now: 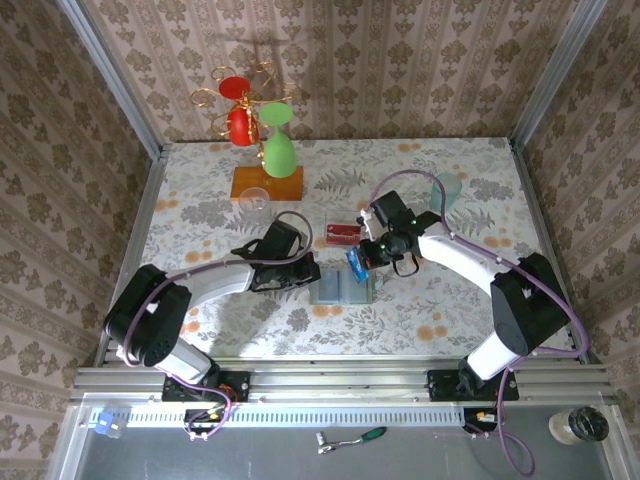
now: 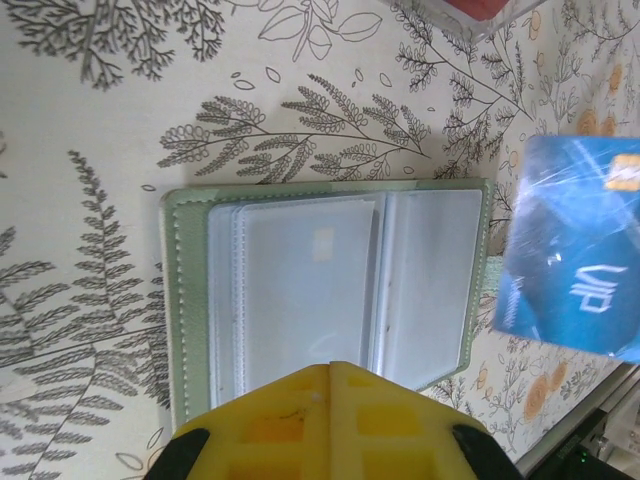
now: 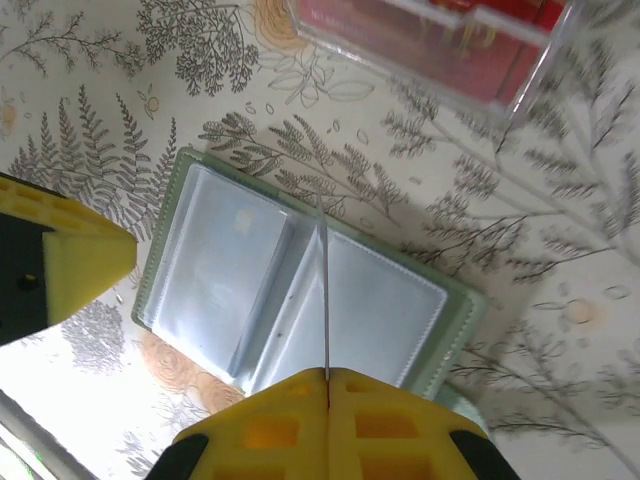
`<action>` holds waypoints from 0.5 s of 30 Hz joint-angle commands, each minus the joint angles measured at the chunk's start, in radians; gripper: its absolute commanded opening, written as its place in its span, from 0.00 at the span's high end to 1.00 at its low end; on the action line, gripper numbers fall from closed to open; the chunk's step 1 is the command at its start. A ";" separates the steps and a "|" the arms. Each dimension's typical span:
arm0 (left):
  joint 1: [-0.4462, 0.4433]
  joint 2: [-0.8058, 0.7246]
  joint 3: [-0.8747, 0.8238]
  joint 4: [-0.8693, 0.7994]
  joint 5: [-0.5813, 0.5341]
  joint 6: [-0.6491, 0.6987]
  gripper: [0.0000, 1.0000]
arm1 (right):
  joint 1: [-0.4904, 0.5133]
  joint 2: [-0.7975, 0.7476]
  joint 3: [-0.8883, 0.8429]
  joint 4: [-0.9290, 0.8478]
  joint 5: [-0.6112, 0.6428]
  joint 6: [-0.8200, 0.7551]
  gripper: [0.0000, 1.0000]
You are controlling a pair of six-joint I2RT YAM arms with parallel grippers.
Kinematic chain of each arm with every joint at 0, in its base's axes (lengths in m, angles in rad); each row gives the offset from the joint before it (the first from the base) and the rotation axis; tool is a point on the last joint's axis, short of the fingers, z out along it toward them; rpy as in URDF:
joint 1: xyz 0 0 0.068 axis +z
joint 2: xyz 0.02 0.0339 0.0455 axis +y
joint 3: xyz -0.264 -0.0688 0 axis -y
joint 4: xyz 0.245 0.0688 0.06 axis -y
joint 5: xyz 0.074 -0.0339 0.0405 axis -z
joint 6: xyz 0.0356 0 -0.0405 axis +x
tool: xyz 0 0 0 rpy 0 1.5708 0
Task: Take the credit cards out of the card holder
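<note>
**A:** Start at your right gripper (image 3: pixel 328 385). How does it stand?

**B:** Its yellow fingers are pinched together on one edge of the blue card (image 2: pixel 570 250). From that wrist you see the card edge-on, a thin line running straight out from the fingertips over the card holder (image 3: pixel 300 300). From the other wrist its printed face shows, tilted, beside the holder's right edge.

**A:** And your left gripper (image 2: pixel 333 372)?

**B:** Closed too, fingers flush, with nothing visible between them. The tips sit at the holder's left edge. I cannot tell whether they press on it.

**A:** Which way does the holder lie?

**B:** It lies open and flat on the table (image 2: pixel 100 100), between your two grippers, with its clear pockets facing up. From overhead its long axis runs left to right. The fold crosses it, pointing from the arm bases toward the back wall.

**A:** Anything beyond it?

**B:** Just past its far edge sits a clear tray (image 3: pixel 520 85) with red cards (image 3: pixel 430 30) inside. The tray's long side runs roughly parallel to the holder's. The two are near each other but apart.
</note>
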 commanded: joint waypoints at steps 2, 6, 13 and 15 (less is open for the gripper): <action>0.015 -0.044 -0.029 -0.004 -0.015 -0.009 1.00 | -0.004 0.033 0.083 -0.168 0.102 -0.361 1.00; 0.023 -0.059 -0.048 -0.004 -0.018 -0.009 1.00 | -0.002 0.067 0.155 -0.240 0.148 -0.565 1.00; 0.035 -0.064 -0.076 0.012 -0.016 -0.011 1.00 | -0.004 0.154 0.285 -0.337 0.175 -0.814 1.00; 0.038 -0.056 -0.077 0.018 -0.010 -0.011 1.00 | -0.005 0.191 0.343 -0.373 0.170 -0.859 1.00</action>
